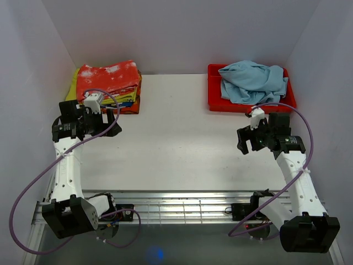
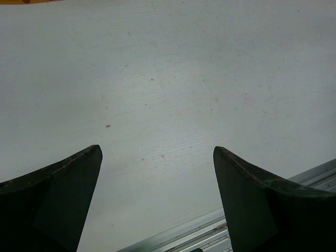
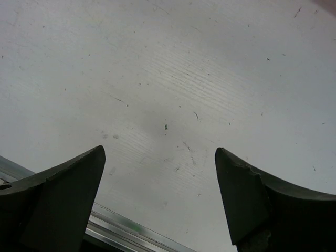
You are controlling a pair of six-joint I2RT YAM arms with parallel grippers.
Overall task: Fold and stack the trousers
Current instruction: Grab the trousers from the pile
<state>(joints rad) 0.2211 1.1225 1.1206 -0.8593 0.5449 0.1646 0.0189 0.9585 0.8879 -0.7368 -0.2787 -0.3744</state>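
trousers (image 1: 253, 81) lie crumpled in red tray (image 1: 215, 106), far-right corner of surface (image 1: 182, 138). left fingers (image 2: 58, 199) and right fingers (image 3: 58, 199) both spread wide, holding nothing, above surface.

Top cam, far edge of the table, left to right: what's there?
Stack of folded clothes, red-and-white on top → bare table → red tray holding the crumpled light-blue trousers.
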